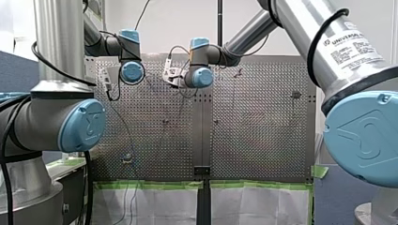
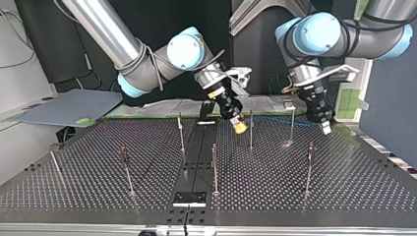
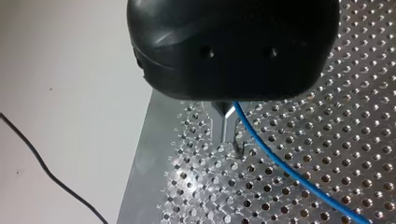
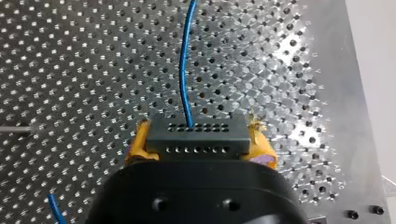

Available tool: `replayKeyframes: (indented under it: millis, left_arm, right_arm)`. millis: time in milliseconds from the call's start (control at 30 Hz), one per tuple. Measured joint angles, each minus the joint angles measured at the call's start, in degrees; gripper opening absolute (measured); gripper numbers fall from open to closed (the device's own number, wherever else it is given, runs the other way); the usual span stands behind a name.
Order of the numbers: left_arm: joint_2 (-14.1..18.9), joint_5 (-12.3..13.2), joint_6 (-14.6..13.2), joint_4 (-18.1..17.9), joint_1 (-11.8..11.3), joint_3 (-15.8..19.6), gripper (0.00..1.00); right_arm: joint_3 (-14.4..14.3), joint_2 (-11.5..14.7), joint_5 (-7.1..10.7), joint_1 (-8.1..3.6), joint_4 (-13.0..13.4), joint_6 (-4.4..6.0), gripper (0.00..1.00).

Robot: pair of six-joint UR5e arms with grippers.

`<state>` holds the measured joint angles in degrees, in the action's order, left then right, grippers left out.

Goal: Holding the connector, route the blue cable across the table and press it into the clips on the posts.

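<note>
My right gripper (image 4: 198,140) is shut with its yellow pads (image 4: 137,147) on a dark grey connector (image 4: 198,133). The blue cable (image 4: 184,60) leaves the connector and runs ahead over the perforated table (image 4: 70,70). In the top view this right gripper (image 2: 239,127) hangs beside a thin post (image 2: 251,130). My left gripper (image 2: 324,125) is near the view's right, past another post (image 2: 292,123). Its metal fingers (image 3: 227,130) are shut, and the blue cable (image 3: 280,165) comes out from them. Their tips sit just above a small fitting (image 3: 239,148) on the table.
Several thin posts stand across the table, such as those at the top view's middle (image 2: 214,167) and right (image 2: 309,167). A black plate (image 2: 189,198) lies at that view's bottom middle. The table's edge (image 3: 140,154) runs close beside my left gripper.
</note>
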<state>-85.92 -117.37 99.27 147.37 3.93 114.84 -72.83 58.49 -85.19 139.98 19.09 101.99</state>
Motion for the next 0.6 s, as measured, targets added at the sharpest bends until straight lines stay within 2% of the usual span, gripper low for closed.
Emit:
replayKeyframes:
  millis: [167, 233, 600]
  left_arm:
    - [-0.5, 1.3, 0.6, -0.6, -1.3, -0.6, 0.0]
    - [-1.1, 1.8, 0.8, -0.7, -1.7, -1.1, 0.0]
    - [-2.7, 2.9, 1.4, -0.9, -3.8, -3.9, 0.0]
  right_arm:
    - [2.5, -0.4, 0.38, -0.34, -0.8, 1.53, 0.0]
    - [3.5, -0.8, 0.58, -0.4, -1.3, 1.78, 0.0]
    - [9.2, -4.9, 1.7, 0.59, -4.3, 1.44, 0.0]
